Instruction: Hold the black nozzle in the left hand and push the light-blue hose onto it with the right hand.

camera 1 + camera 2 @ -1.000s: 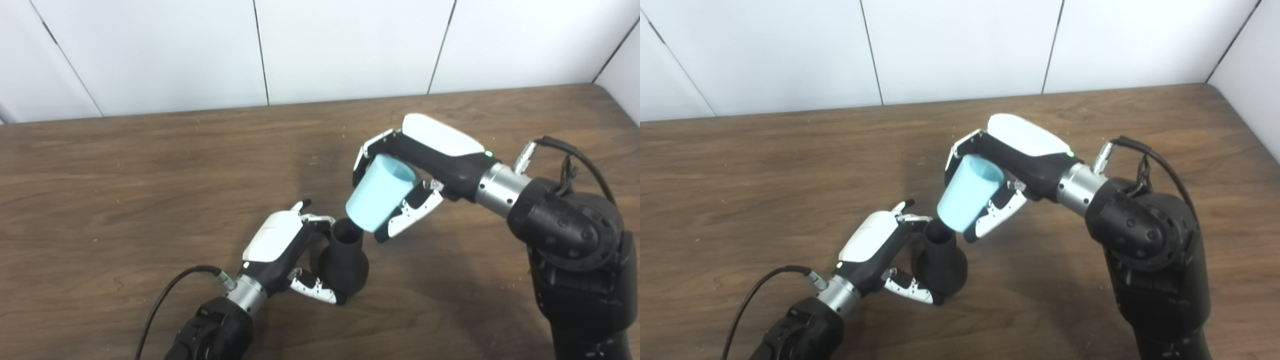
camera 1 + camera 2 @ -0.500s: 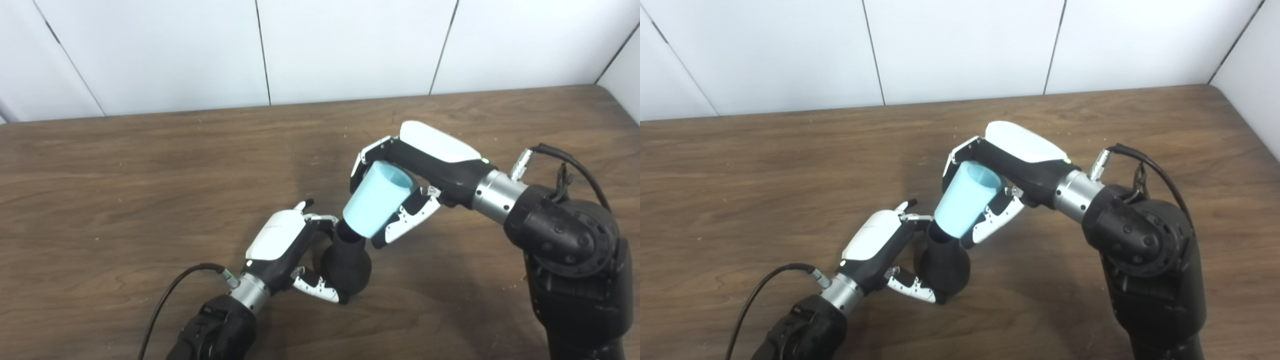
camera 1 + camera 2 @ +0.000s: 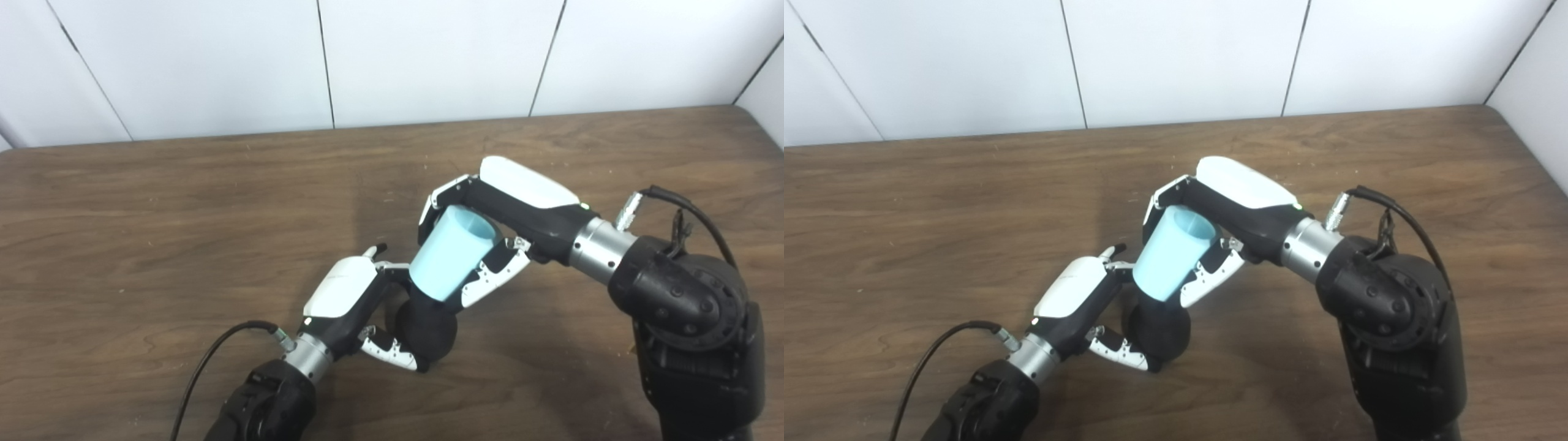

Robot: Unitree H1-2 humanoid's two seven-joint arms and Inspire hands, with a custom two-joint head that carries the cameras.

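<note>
Nozzle (image 3: 427,331): black, we are gripping it in our left hand (image 3: 358,309), fingers curling round its bulbous base, neck pointing up-right toward the right hand. Hose (image 3: 447,254): light-blue, tapered; we are clasping it in our right hand (image 3: 490,236), its narrow end sitting over the nozzle's neck. The nozzle is resting on the table (image 3: 153,214); the hose is held above it.

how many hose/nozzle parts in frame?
2. The black nozzle sits in the left hand near the table's front centre. The light-blue hose, held by the right hand, is over the nozzle's neck. No others visible.
</note>
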